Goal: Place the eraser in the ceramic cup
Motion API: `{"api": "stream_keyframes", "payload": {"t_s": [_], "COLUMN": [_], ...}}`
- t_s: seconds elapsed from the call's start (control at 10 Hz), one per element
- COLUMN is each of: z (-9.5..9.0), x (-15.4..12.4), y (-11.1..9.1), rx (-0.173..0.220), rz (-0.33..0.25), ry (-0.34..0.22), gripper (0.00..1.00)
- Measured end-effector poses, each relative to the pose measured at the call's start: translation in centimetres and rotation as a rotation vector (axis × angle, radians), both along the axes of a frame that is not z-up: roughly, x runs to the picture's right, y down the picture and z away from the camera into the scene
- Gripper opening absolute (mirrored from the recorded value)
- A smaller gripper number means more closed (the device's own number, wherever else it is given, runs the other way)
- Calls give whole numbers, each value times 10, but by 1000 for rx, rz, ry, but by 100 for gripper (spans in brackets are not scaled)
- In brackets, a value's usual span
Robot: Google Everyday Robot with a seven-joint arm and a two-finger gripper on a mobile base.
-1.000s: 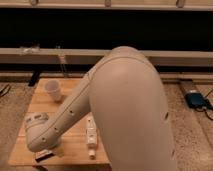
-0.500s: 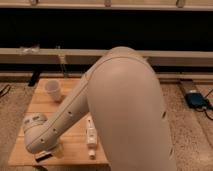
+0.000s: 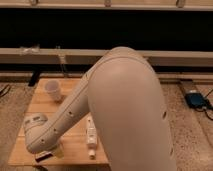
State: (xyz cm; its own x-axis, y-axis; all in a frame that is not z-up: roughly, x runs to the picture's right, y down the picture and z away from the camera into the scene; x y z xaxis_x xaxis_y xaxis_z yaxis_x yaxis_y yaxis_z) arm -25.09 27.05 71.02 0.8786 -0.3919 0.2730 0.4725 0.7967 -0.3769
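Observation:
The white ceramic cup (image 3: 53, 90) stands upright near the far left of the wooden table (image 3: 75, 142). My arm reaches down over the table's left half. The gripper (image 3: 46, 151) is low at the front left corner, mostly hidden by my wrist. A small dark flat block, the eraser (image 3: 43, 156), shows right under the gripper at the table's front edge. I cannot tell whether it is held or lying on the wood. The cup is well behind the gripper, towards the back.
A white bottle-like object (image 3: 91, 136) lies on the table right of the gripper. A pale yellowish thing (image 3: 59, 150) sits beside the gripper. A blue device (image 3: 196, 100) lies on the floor at right. A long bench rail (image 3: 30, 55) runs behind the table.
The wrist has barely moved at the front left corner. The cup and the white object have not moved.

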Motion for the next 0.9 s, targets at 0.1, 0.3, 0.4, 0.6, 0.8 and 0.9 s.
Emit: {"api": "stream_keyframes", "payload": {"t_s": [0.1,0.3,0.4,0.6,0.8,0.9], "z": [-1,-1,2,7,21,25], "x": [-12,-29,-38,-51,-56,-59], "y": [1,4,4,7,13,16], "rx": [14,29,32,25,-3,-17], "rz": [-27,-72,-91,-118,-130,-133], "ry": [-15,-37,-49,-66,-75,-82], "gripper": [80,80,80,80,80,80]}}
